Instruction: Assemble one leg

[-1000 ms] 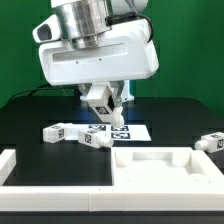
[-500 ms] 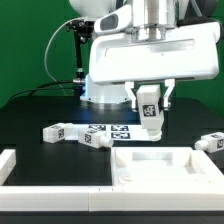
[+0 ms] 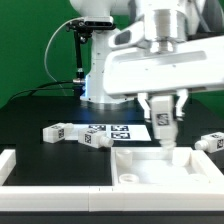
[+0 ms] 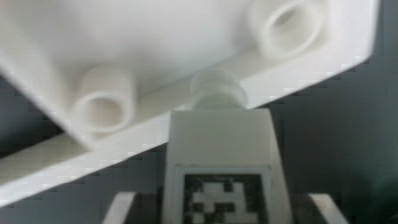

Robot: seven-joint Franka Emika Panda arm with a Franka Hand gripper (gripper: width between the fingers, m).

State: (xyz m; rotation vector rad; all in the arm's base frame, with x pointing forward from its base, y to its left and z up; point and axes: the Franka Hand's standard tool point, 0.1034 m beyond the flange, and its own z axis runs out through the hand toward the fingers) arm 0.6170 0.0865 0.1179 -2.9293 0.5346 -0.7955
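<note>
Exterior view shows the gripper (image 3: pixel 161 124) clamped on the leg (image 3: pixel 162 118), with its two fingers pressing the block from both sides. The leg hangs tilted, with its long axis off vertical. Its lower end stands just above the far edge of the white square panel (image 3: pixel 150 172), toward the exterior view's right. Whether the tip already touches the panel, I cannot tell.

Wrist view looks along the leg (image 4: pixel 221 150). Its narrow round tip points at the panel (image 4: pixel 107 40) close to the raised rim, between two round sockets, one socket (image 4: pixel 103 103) and the other socket (image 4: pixel 285 24). The tip seems to be over neither of them. I judge that the coming move turns on this offset: the leg must shift sideways, brought vertical, until the tip is over a socket, and then go down.

Spare legs (image 3: pixel 55 132) lie flat on the black table (image 3: pixel 30 115), near the marker board (image 3: pixel 128 130). No brand or word can be read, only black-and-white square tags.
</note>
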